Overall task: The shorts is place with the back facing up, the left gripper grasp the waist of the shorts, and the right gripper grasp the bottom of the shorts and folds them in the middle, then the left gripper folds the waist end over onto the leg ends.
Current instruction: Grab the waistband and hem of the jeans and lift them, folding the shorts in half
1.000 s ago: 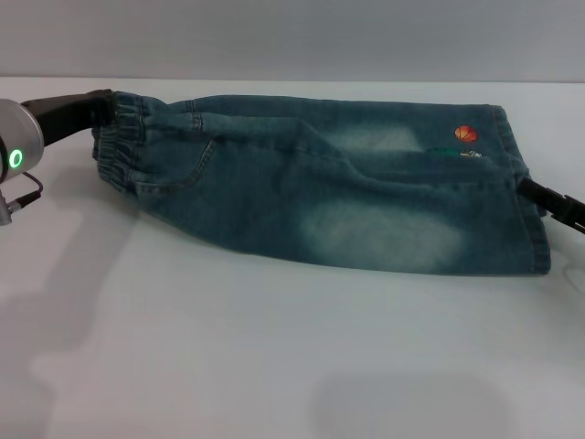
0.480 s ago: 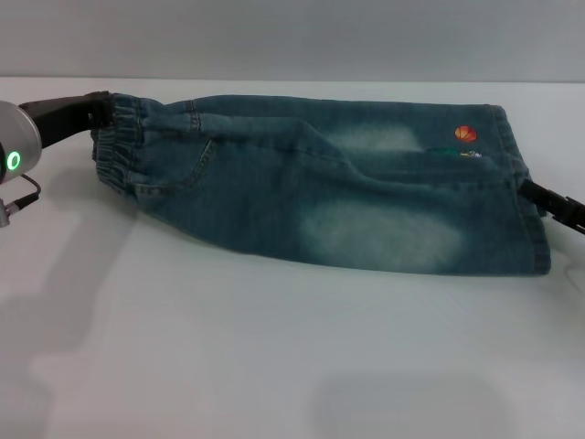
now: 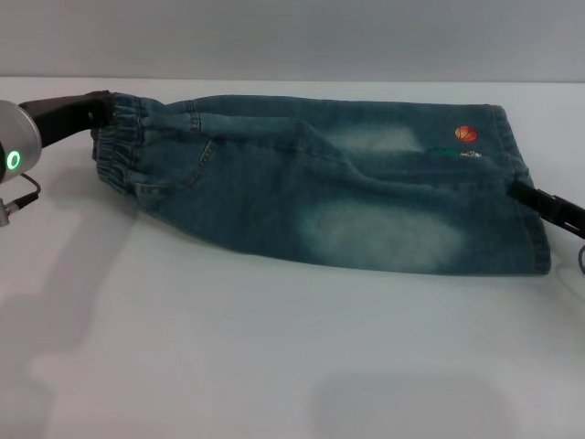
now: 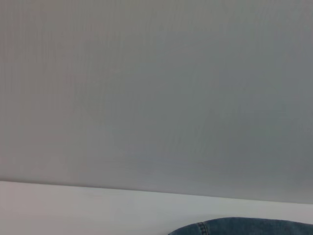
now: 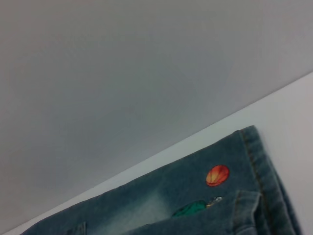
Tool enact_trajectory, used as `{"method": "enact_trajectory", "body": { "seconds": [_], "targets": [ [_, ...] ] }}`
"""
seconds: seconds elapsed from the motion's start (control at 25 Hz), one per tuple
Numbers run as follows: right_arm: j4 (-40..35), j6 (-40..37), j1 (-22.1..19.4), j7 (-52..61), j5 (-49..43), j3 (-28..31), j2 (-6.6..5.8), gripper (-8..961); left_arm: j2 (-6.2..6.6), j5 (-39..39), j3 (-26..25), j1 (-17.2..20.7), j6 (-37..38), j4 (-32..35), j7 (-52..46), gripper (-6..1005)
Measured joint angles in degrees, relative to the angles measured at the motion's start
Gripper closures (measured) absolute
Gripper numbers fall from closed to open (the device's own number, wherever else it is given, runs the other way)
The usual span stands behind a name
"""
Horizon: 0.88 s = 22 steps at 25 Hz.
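The shorts (image 3: 338, 197) lie folded lengthwise on the white table (image 3: 228, 347), with the waist of the shorts (image 3: 123, 151) at the left and the leg ends (image 3: 528, 233) at the right. My left gripper (image 3: 102, 105) is shut on the far corner of the ruffled waist, its green light glowing. My right gripper (image 3: 523, 192) reaches in from the right edge and meets the bottom of the shorts at the hem. The orange ball print (image 3: 465, 133) faces up near the hem. Denim shows in the left wrist view (image 4: 244, 226). The right wrist view shows the print (image 5: 217, 175).
A grey wall (image 3: 292, 37) rises behind the table's far edge, close behind the shorts. Bare white tabletop stretches in front of the shorts toward me. A thin cable (image 3: 23, 197) hangs by the left wrist.
The right gripper's tip has shifted a little leftward, further onto the hem. The left gripper and the shorts have stayed put.
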Motion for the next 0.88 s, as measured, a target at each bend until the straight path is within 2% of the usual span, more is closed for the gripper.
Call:
{"method": "enact_trajectory", "body": {
  "seconds": [0.88],
  "targets": [
    [-1.3,0.2,1.3,0.7,0.0,-0.8,-0.26,434,0.0,0.0,0.1,-0.6,0.0,0.3,0.0,959]
  ]
}}
